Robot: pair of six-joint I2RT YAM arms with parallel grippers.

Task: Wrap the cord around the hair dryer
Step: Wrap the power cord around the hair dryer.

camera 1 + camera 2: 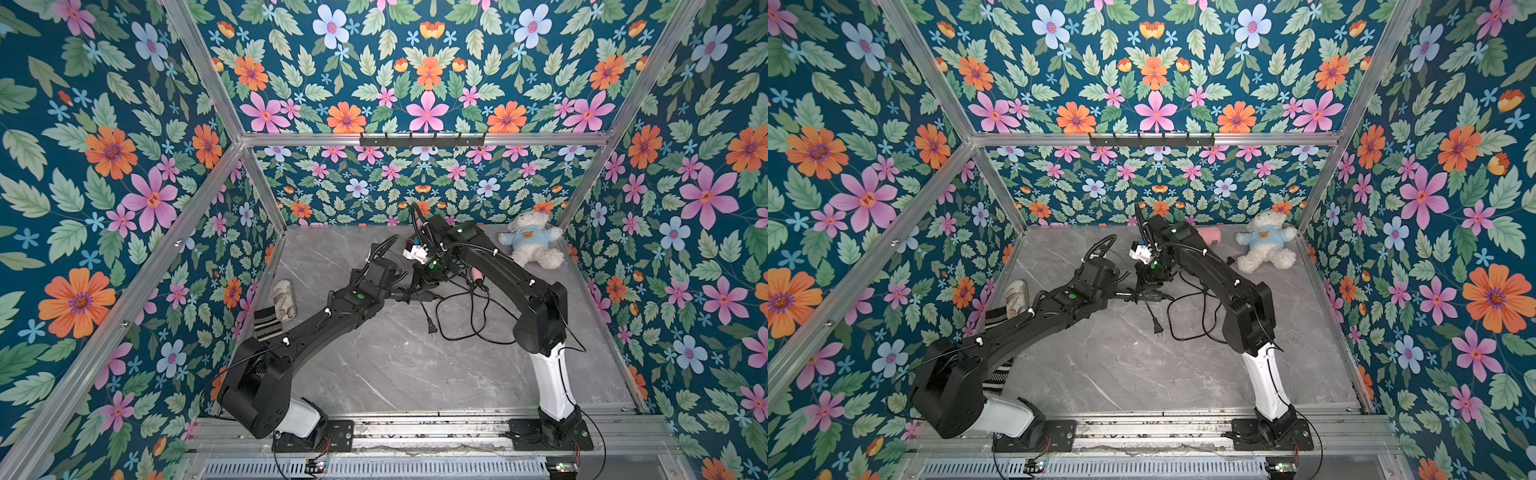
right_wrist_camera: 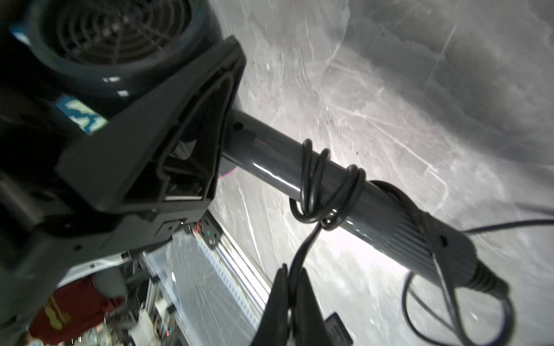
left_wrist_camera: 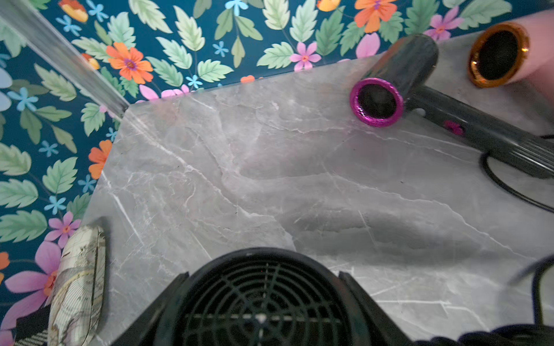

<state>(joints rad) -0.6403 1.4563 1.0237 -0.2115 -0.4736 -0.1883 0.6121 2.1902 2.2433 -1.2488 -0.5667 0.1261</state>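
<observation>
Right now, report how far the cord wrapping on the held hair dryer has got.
Done: a few turns of the cord sit around the handle of the hair dryer. In hand: the left jaws clamp the dryer's head, and the right jaws are shut on the cord close to those turns. Left: only a short end of the cord, with the plug hanging free, is not yet wound.

We see a dark grey hair dryer (image 2: 269, 161) and black cord (image 2: 305, 176). We see grey marble veining on the table (image 1: 395, 374)
</observation>
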